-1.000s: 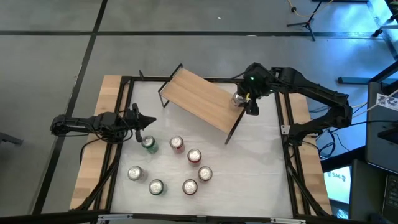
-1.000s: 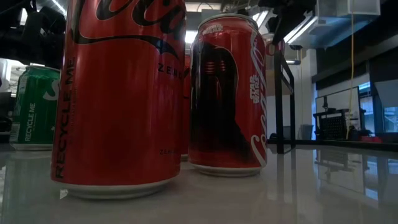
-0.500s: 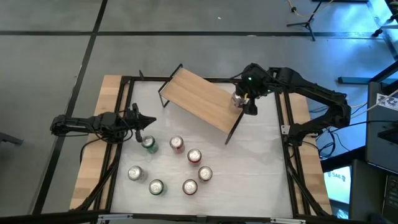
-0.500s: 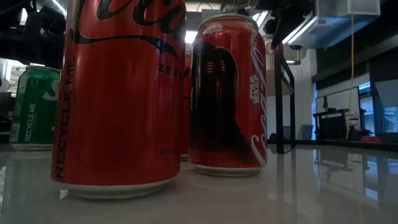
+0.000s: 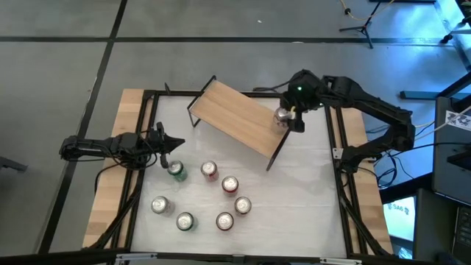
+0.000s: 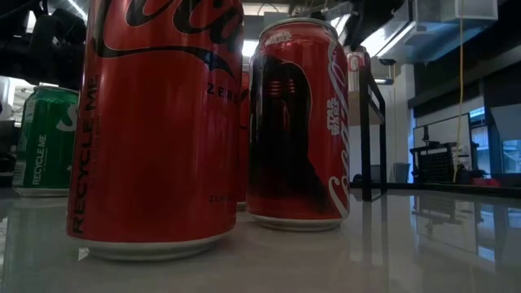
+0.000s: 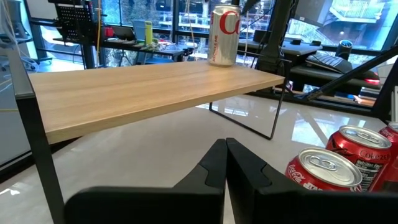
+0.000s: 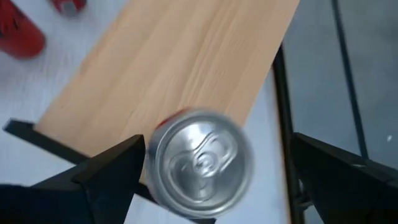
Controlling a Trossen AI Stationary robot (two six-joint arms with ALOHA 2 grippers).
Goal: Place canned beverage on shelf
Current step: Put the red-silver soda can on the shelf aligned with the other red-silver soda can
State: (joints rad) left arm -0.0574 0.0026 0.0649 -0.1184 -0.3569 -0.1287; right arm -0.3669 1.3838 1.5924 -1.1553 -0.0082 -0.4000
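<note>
With the right gripper [image 8: 211,168] spread wide around it, not clamping, 1 Coke can [image 5: 282,116] stands at the shelf's [image 5: 235,118] end. Rigid, slick, tippy: grip mid-wall. Left gripper [image 7: 225,163] shut.

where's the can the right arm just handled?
The can stands upright on the shelf at its right end, directly under the open right gripper.

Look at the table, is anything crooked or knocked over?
No can is knocked over, nothing spilled. The shelf sits crooked, slanted across the table instead of square with its edges. One can stands upright right at its end, under the open right gripper. Seven more cans stand upright on the table.
</note>
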